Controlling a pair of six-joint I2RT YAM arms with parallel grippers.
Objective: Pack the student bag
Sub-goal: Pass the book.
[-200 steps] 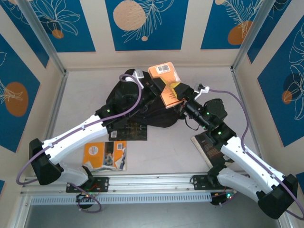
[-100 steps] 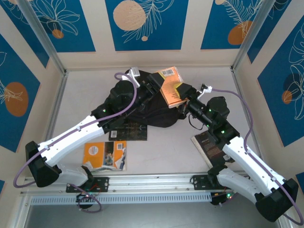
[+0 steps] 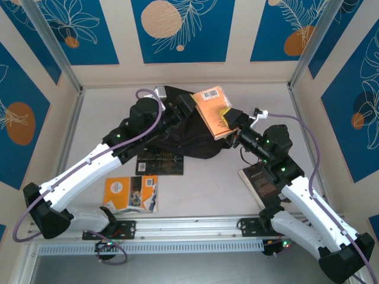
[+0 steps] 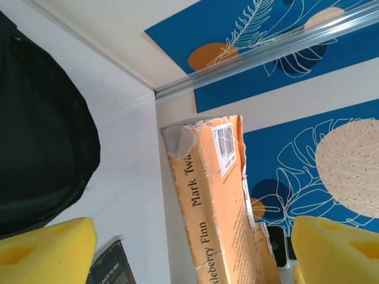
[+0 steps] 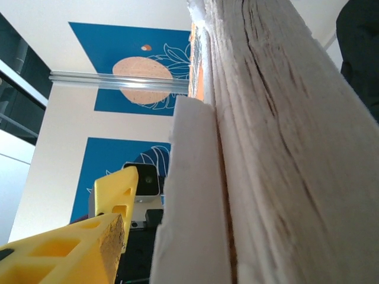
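While the right gripper [image 3: 230,117] is clamped on the orange book [image 3: 212,106] over the student bag [image 3: 189,142], far centre, the left gripper [image 3: 182,109] has its jaws apart; book-loading step, I'd say. Next up: lower it into the opening.

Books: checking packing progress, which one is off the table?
The orange paperback, held by the right gripper above the student bag; the other three books lie flat.
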